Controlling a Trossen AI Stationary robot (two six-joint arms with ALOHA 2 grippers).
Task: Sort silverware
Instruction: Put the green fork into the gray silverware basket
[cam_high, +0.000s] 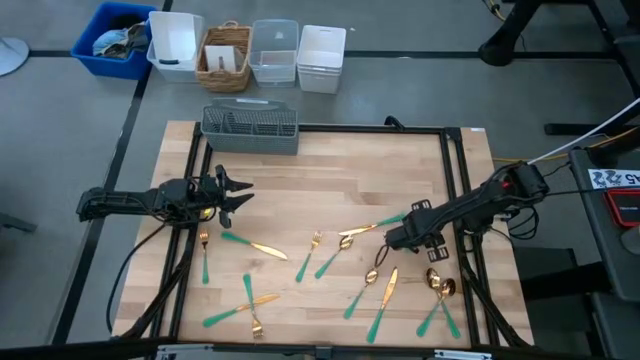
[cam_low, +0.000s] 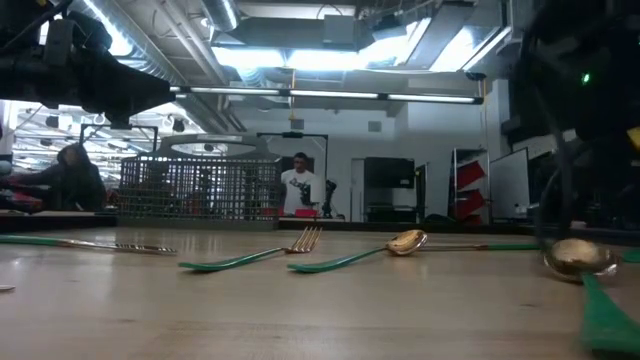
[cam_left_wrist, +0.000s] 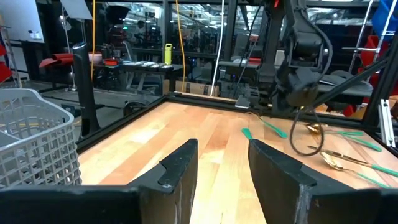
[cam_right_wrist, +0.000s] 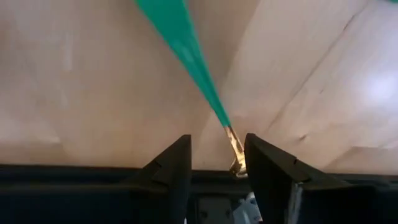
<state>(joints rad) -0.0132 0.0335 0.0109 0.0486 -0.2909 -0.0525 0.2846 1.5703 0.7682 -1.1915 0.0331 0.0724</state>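
Several pieces of silverware with gold heads and teal handles lie flat on the wooden table (cam_high: 330, 170), mostly across its near half, such as a fork (cam_high: 309, 255), a knife (cam_high: 385, 300) and a spoon (cam_low: 400, 243). My left gripper (cam_high: 238, 192) hovers open and empty over the table's left side. My right gripper (cam_high: 393, 238) is open, low over the table at the right. Its fingers stand on either side of the gold neck (cam_right_wrist: 234, 146) of one teal-handled piece (cam_right_wrist: 186, 56). That piece also shows in the high view (cam_high: 372, 225). My right gripper has the piece's gold neck (cam_right_wrist: 236, 152) between its open fingers, close to one finger (cam_right_wrist: 264, 168). I cannot tell whether it touches. The teal handle runs on past the fingertips along the wood.
A grey wire caddy (cam_high: 250, 128) stands at the table's far edge, left of the middle. Beyond the table are a blue bin (cam_high: 112, 40), white and clear tubs (cam_high: 275, 52) and a wicker basket (cam_high: 225, 58). Two spoons (cam_high: 440, 285) lie near the right arm. People show in the room behind.
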